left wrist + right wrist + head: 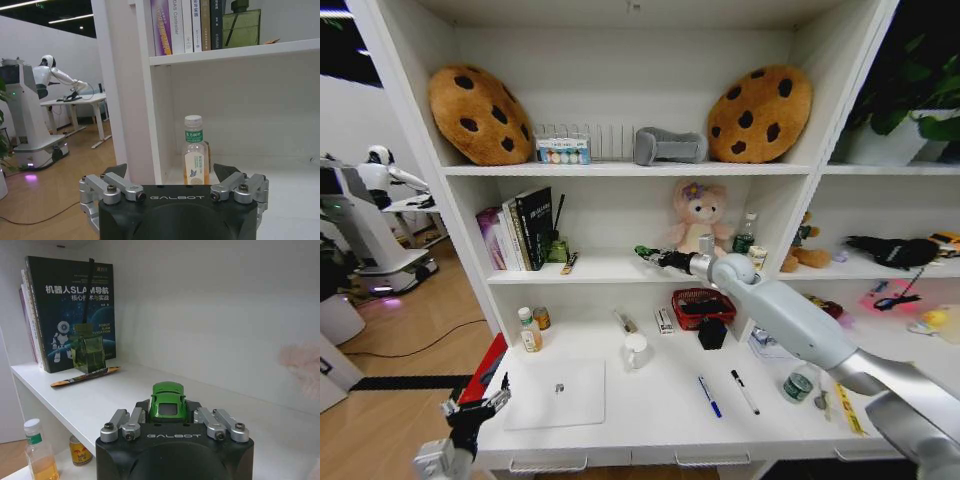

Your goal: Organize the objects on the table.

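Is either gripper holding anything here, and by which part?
The right gripper grips the green toy car by its sides, over the shelf. The left gripper is open, holding nothing.

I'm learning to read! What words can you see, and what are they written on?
"GALBOT": on the left gripper housing.
"GALBOT": on the right gripper, shut on the green toy car.
"机器人SLAM导航": black book cover.
"Controller": white book spine.
"东方树叶": green bottle label.

On the worktop (650, 415) the laptop (556, 393) lies left, two pens (727, 393) right of it, the jar (798, 386) farther right. The right hand (647, 254) holds the car (168, 399) over the shelf (605, 268) above; books (520, 228) stand at that shelf's left.
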Controlling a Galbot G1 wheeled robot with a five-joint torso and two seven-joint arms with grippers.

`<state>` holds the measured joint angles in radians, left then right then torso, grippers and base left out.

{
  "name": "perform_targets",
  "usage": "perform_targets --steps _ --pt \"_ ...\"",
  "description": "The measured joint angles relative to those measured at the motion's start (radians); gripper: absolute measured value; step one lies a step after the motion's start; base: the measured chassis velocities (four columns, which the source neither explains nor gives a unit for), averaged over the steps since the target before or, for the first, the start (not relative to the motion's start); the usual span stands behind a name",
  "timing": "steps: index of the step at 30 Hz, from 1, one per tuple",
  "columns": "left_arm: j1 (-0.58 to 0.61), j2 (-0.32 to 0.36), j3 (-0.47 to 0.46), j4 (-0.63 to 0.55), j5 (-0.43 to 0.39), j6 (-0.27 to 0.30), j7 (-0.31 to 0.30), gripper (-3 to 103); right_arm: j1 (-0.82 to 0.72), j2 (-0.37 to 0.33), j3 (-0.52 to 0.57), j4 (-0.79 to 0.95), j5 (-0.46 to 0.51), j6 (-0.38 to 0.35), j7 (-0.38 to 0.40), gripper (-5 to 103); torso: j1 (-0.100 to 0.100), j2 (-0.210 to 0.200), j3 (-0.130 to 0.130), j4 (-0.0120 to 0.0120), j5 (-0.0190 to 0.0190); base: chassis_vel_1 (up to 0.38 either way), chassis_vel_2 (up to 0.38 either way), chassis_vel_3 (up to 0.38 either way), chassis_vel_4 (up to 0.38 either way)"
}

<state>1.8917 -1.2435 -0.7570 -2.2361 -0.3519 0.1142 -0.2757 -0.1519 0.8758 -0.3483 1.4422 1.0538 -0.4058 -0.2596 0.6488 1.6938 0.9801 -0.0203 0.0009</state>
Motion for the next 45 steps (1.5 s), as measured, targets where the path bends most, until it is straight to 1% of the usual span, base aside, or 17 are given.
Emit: perform_targets --steps 20,29,45 --pt "-0.003 -0.002 -0.001 0.011 -0.002 -0.004 -0.001 98 0.036 0.086 -0.072 -0.108 -0.041 0.016 0.002 36 0.000 0.000 0.000 0.0000 0.0000 0.000 0.000 0.000 0.000" --pt "-0.007 -0.009 0.006 0.019 0.005 -0.009 0.002 98 0.030 0.090 -0.074 -0.121 -0.040 0.039 0.015 36 0.000 0.000 0.000 0.0000 0.0000 0.000 0.000 0.000 0.000" --pt "-0.012 -0.008 0.006 0.029 0.005 -0.014 0.003 98 0.030 0.103 -0.090 -0.137 -0.050 0.045 0.020 36 0.000 0.000 0.000 -0.0004 -0.0001 0.000 0.000 0.000 0.000"
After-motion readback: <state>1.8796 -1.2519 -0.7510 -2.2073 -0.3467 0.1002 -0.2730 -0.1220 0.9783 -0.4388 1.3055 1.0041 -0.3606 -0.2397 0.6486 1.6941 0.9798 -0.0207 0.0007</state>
